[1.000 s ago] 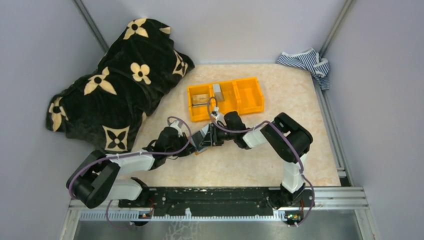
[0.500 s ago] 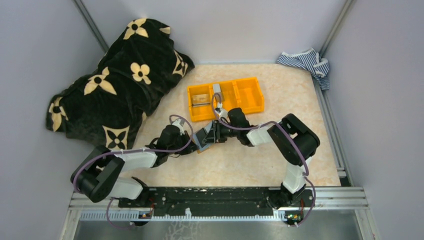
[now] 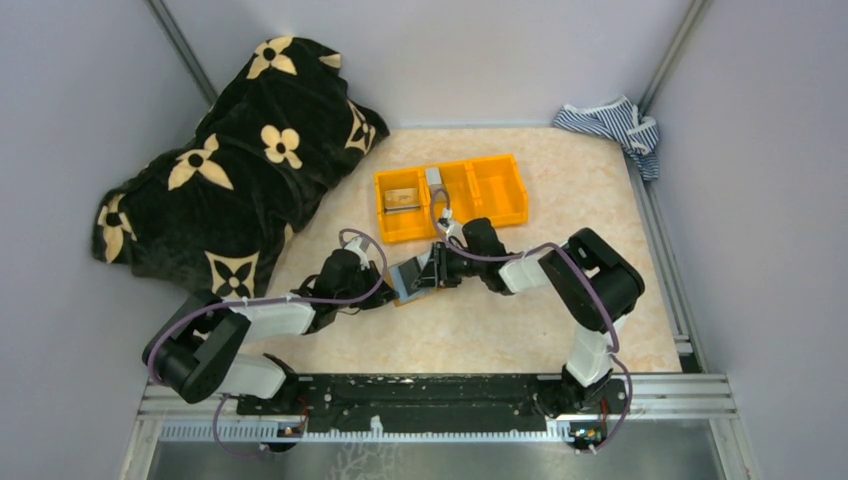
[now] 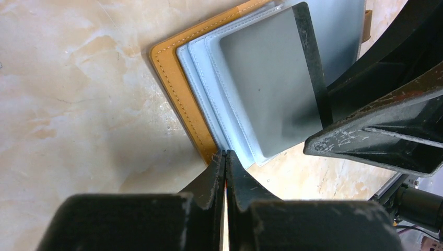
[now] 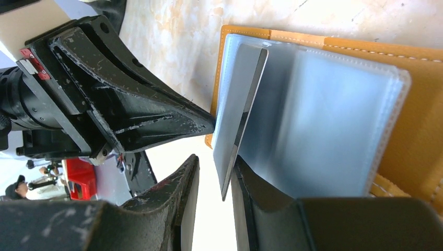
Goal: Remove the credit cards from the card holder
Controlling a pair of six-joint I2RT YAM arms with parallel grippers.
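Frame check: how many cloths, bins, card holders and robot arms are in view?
cloths: 2, the black flowered blanket and the striped cloth
orange bin: 1
card holder: 1
robot arms: 2, the left arm and the right arm
Total: 6

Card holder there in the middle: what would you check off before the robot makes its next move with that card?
1. Card holder lies open on the table: ok.
2. Left gripper shut, tips at the holder's corner: ok.
3. Grey card tilted up off the holder: ok.
4. Card between the right gripper's jaws: ok.
5. Jaws closed on the card: not ok, a gap shows.
6. More cards inside: cannot tell.
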